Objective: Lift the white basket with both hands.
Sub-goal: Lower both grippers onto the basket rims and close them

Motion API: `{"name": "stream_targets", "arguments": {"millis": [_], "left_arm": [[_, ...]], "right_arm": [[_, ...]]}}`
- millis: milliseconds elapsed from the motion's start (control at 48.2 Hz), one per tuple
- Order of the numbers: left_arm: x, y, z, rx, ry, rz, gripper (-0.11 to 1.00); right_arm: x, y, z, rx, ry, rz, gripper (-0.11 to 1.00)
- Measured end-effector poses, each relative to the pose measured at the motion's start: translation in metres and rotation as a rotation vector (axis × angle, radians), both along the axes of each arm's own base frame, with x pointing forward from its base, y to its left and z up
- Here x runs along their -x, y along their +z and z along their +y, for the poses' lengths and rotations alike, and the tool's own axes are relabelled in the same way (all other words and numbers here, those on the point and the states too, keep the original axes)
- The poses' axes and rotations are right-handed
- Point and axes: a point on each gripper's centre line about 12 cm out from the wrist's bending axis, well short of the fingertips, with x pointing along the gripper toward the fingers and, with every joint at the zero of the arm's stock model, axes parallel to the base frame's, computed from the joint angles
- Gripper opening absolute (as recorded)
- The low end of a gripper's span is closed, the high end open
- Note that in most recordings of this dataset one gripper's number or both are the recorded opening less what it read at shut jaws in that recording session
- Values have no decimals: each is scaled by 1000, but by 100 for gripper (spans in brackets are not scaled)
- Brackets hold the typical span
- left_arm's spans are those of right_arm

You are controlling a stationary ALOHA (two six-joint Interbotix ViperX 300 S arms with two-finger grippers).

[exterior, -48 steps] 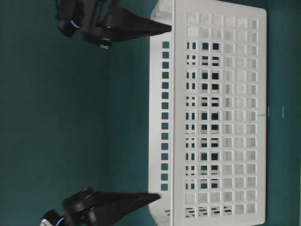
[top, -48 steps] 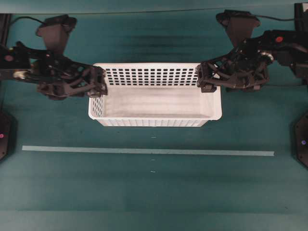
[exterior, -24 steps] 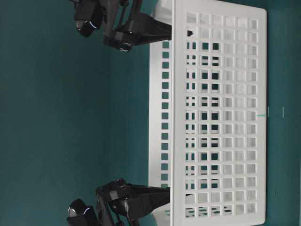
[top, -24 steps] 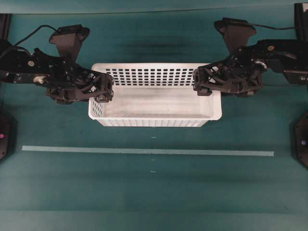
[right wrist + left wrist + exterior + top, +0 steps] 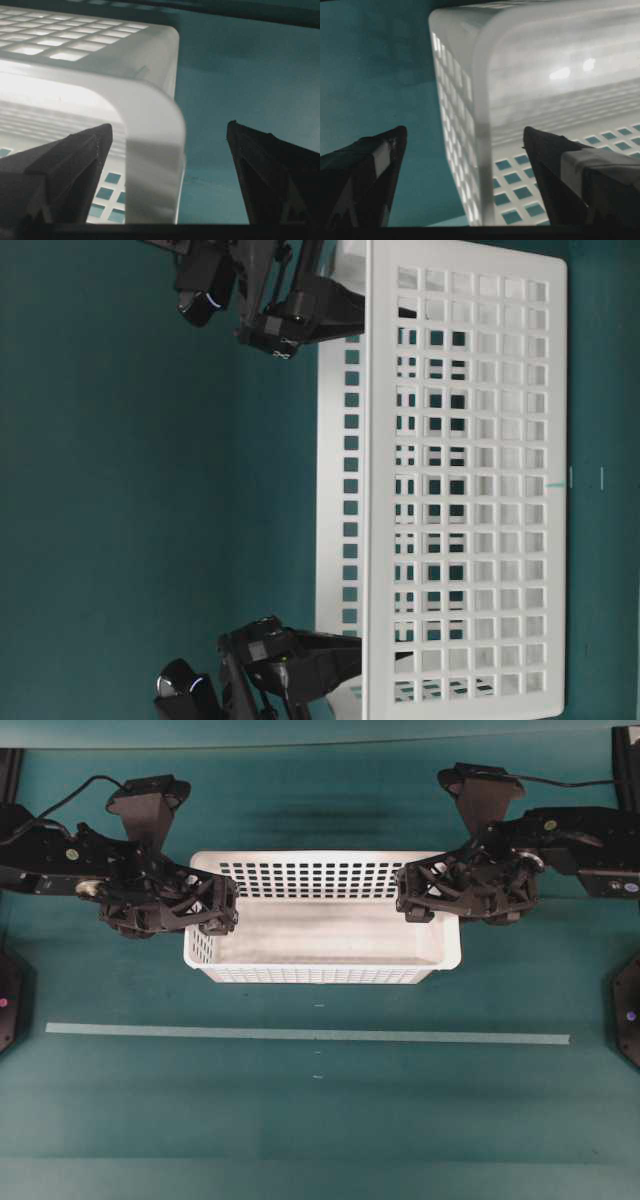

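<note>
The left arm reaches in from the left of the overhead view, its end effector (image 5: 222,906) over the short left end of the basket (image 5: 322,917); the right arm mirrors it from the right, its end effector (image 5: 408,890) over the short right end. Both are spread wide. In the left wrist view one finger (image 5: 367,170) hangs outside the end wall over the green bench (image 5: 375,75) and the other (image 5: 560,165) inside, over the basket floor, with the rounded rim between them and touching neither. The right wrist view shows the same: one finger (image 5: 65,165) inside, one (image 5: 270,165) outside, the rim in the gap, untouched. The table-level view, turned on its side, shows both end effectors (image 5: 340,312) (image 5: 335,660) at rim height at the two ends of the basket (image 5: 465,480). Against the frames of a second ago, both end effectors have come down: they then stood higher, above the end walls, and now they straddle them; their spread is unchanged. The basket has not moved; it sits flat on the bench (image 5: 320,1120), behind the pale tape line (image 5: 308,1034), its long side parallel to that line. The basket holds nothing: the solid white floor is bare, and the slotted walls show only the green bench through them.
</note>
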Motion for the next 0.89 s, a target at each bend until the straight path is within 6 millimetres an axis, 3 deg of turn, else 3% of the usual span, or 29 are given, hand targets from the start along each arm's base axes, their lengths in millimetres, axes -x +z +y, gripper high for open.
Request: {"name": "stream_targets", "arguments": {"millis": [270, 395, 478, 644, 727, 893], "left_arm": [[0, -2, 0, 2, 0, 6, 93], [0, -2, 0, 1, -2, 4, 86], [-1, -2, 0, 0, 0, -2, 73], [-2, -3, 0, 1, 5, -8, 26], [-4, -2, 1, -2, 7, -25, 9], [-6, -1, 1, -5, 11, -43, 5]], "right_arm": [[-1, -3, 1, -4, -3, 7, 94], [0, -3, 1, -10, -19, 6, 91], [0, -3, 0, -14, -32, 7, 80], [1, -5, 2, -36, -73, 10, 36], [0, -4, 2, -36, -76, 4, 18], [0, -4, 3, -38, -77, 3, 18]]}}
